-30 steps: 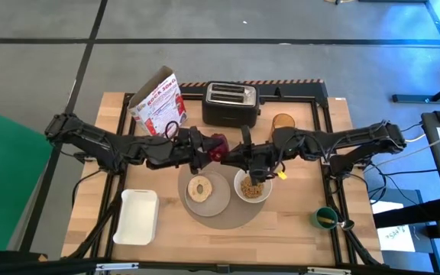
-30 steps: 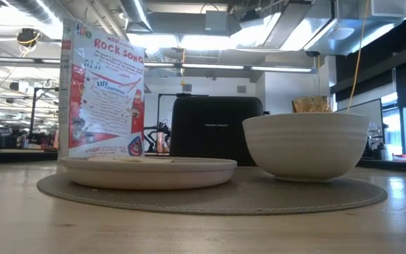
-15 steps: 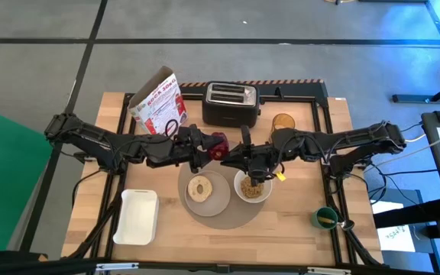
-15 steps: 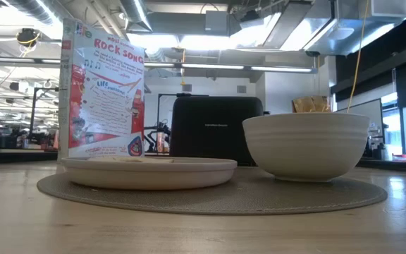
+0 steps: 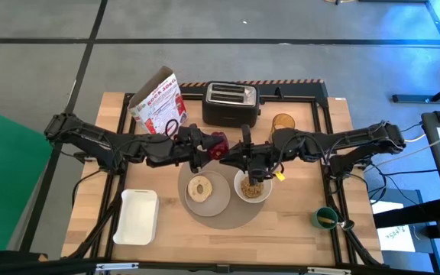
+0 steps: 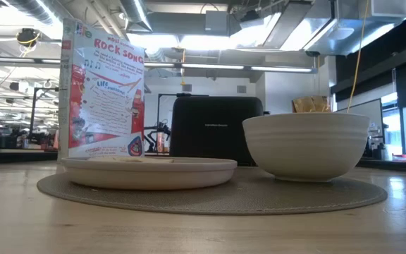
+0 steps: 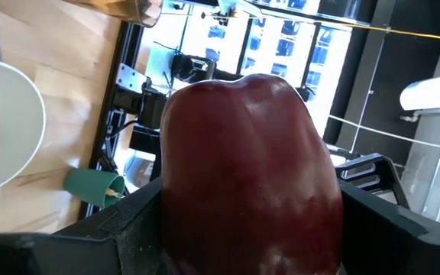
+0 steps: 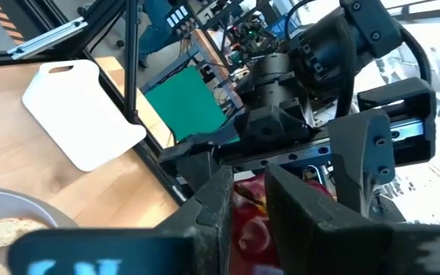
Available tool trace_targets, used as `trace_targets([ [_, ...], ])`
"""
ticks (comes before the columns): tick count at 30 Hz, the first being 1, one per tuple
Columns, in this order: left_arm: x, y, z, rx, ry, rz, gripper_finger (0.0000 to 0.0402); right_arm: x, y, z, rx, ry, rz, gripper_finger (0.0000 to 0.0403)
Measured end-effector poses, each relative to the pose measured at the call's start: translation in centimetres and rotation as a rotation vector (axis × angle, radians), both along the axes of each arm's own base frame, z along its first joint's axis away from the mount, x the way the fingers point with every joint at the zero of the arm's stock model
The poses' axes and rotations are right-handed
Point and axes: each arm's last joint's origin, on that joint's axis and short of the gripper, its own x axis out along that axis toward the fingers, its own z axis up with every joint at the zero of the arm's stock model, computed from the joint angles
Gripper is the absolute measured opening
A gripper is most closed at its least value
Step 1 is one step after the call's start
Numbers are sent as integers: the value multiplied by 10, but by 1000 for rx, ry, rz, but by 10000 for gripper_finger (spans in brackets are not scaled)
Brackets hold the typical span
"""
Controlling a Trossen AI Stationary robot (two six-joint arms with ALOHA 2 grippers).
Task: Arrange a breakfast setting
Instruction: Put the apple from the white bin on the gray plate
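Observation:
A white plate (image 5: pixel 212 195) with a tan bagel (image 5: pixel 199 189) and a white bowl (image 5: pixel 262 195) of cereal rest on the round grey placemat (image 5: pixel 224 215); plate (image 6: pixel 146 171) and bowl (image 6: pixel 305 144) also show in the low view. My left gripper (image 5: pixel 211 148) is shut on a red apple (image 5: pixel 219 144) above the mat's far edge. My right gripper (image 5: pixel 247 156) faces it closely, over the bowl, nearly shut, its fingertips pointing at the apple. My left gripper pinches the apple's two sides (image 7: pixel 174 191) between its two fingers, coming level from the table's left. The apple is lifted clear of the table. My right gripper holds nothing.
At the back stand a cereal box (image 5: pixel 159 103), a black toaster (image 5: pixel 231 103) and a brown jar (image 5: pixel 283 122). A white tray (image 5: pixel 137 216) lies front left, a green cup (image 5: pixel 325 218) front right. The two grippers nearly meet over the mat.

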Motion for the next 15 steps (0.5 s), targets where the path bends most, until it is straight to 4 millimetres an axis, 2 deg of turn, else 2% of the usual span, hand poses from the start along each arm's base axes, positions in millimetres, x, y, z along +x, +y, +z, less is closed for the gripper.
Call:
trace_targets([
  [15, 0, 0, -2, -11, 14, -3, 302, 0, -1, 3, -20, -31, -37, 74],
])
